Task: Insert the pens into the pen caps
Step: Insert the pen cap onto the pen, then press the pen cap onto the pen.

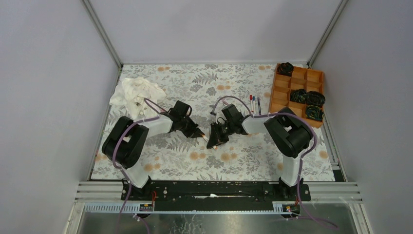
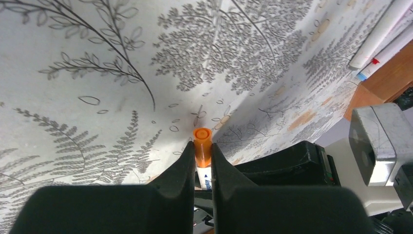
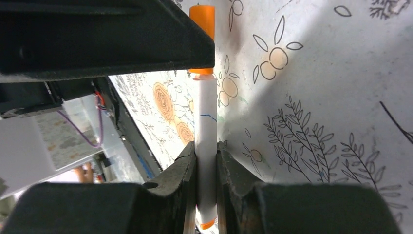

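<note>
The white pen [image 3: 206, 126] is held in the air over the middle of the bench [image 1: 243, 158]. Its long axis runs straight from the right gripper [image 3: 206, 152] to the left gripper [image 2: 201, 150]. The two grippers face each other tip to tip. The right gripper is clamped on the barrel near its tail end. The left gripper is nearly closed and pinches the orange cap [image 2: 202, 141] across its sides.

In the right wrist view, cap and barrel lie on one line and the cap's collar meets the barrel's end. The tip looks to be inside the cap, but I cannot tell how deeply it is seated. I judge the coming move to be a push along that shared axis, each gripper toward the other, with no sideways tilt.

The other pens [image 1: 253, 103] lie together toward the far right of the bench, just beside the wooden tray [image 1: 280, 92].
</note>
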You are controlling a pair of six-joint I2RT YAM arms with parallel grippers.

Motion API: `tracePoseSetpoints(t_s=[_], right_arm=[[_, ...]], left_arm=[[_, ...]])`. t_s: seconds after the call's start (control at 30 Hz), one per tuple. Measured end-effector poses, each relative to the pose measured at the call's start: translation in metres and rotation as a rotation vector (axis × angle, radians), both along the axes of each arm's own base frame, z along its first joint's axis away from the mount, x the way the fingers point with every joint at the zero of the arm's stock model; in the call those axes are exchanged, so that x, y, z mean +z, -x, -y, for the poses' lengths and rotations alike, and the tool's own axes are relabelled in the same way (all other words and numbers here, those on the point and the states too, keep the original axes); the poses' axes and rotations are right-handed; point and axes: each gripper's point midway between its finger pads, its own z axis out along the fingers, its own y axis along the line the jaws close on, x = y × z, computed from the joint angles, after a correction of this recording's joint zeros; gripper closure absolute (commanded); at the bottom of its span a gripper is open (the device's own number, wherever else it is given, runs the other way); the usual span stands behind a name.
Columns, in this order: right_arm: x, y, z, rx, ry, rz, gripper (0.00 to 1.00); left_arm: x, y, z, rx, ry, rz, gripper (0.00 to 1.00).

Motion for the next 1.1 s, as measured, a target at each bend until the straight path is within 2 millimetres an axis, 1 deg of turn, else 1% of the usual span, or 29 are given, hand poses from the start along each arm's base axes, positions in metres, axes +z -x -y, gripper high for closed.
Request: tracePoseSetpoints(t_s=[0.17, 0.23, 0.3, 0.4, 0.57, 0.73, 0.87, 0.9, 1.1], right_arm=[[0.003, -0.008, 0.005, 0.031, 0.013, 0.152, 1.0], [0.009, -0.014, 0.006, 0.038, 0.016, 0.226, 1.0], [0.019, -0.022, 0.008, 0.035, 0.016, 0.307, 1.0], [0.038, -0.034, 0.01, 0.019, 0.007, 0.427, 1.0], [0.072, -0.048, 0.016, -0.009, -0.021, 0.611, 1.0], [0.095, -0.051, 0.019, -0.013, -0.055, 0.713, 1.0], [0.116, -0.054, 0.018, -0.016, -0.093, 0.789, 1.0], [0.121, -0.055, 0.018, -0.016, -0.103, 0.808, 1.0], [0.141, -0.054, 0.015, -0.002, -0.154, 0.867, 1.0]], left_arm=[[0.013, -0.005, 0.002, -0.003, -0.012, 0.064, 0.93], [0.023, -0.009, 0.003, -0.003, -0.013, 0.103, 0.93], [0.036, -0.015, 0.005, -0.005, -0.016, 0.147, 0.93], [0.063, -0.026, 0.01, -0.004, -0.02, 0.234, 0.92], [0.103, -0.034, 0.016, 0.006, -0.021, 0.353, 0.91], [0.134, -0.032, 0.02, 0.016, -0.021, 0.433, 0.9], [0.159, -0.031, 0.018, 0.034, -0.021, 0.486, 0.88], [0.168, -0.031, 0.017, 0.04, -0.016, 0.506, 0.87], [0.189, -0.026, 0.014, 0.053, 0.003, 0.547, 0.82]])
